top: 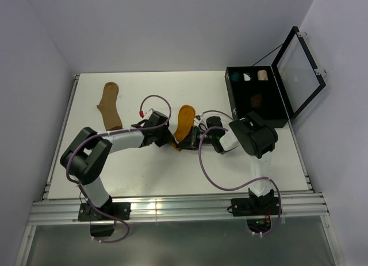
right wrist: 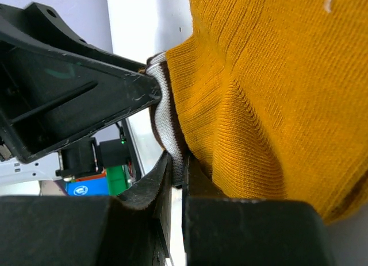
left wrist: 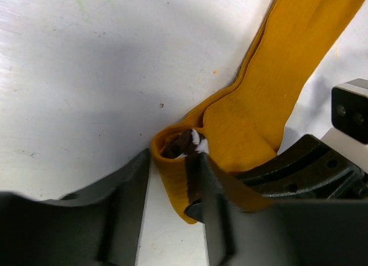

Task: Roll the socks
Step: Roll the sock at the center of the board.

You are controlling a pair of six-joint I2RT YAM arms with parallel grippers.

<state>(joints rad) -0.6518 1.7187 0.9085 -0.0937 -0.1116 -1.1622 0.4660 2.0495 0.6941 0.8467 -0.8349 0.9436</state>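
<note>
Mustard ribbed sock, cuff seemingly pinched, right hand.

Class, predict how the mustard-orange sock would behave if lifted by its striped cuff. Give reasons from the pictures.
Probably floppy: the mustard-orange sock is thin knit and buckles into folds near the right gripper. Likely light, bunched up at the pinched cuff. Unlikely to slip or roll: ribbed fabric should give grip.
</note>
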